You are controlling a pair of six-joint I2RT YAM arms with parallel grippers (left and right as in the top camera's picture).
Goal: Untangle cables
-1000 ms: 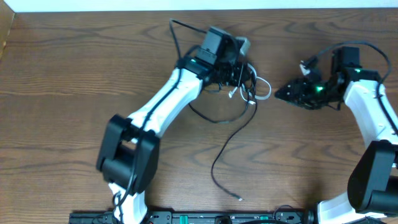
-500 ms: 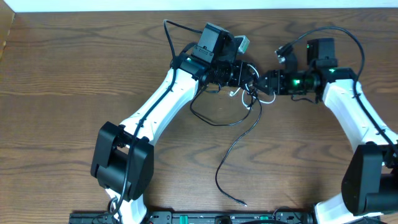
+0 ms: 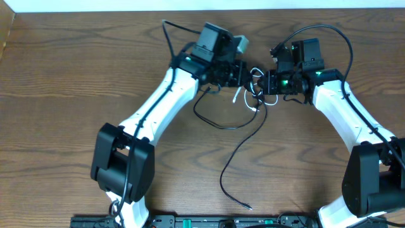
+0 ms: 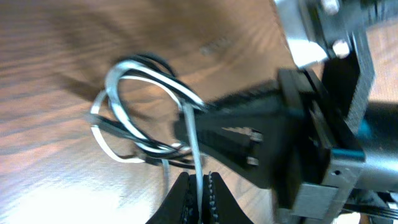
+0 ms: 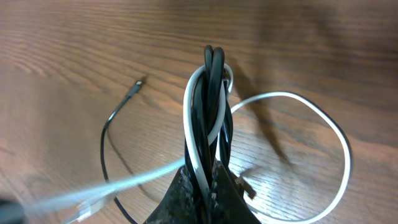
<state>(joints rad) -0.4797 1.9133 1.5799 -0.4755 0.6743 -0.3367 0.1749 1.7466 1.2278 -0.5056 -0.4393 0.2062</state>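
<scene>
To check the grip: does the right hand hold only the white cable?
No, the right hand pinches the white cable and the black cable together.

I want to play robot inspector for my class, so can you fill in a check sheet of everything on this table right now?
Surface: brown wooden table, bare grain showing.
Job's things: white cable and black cable tangled together between the arms; the black one's loose end trails toward the near edge.
Clutter: nothing seen.
Grippers: left gripper shut on a white cable strand; right gripper shut on the tangle of both cords.
Cables: robot's own thick black wires loop above the right arm.
Surroundings: white strip along the far edge; black rail at the near edge.
</scene>
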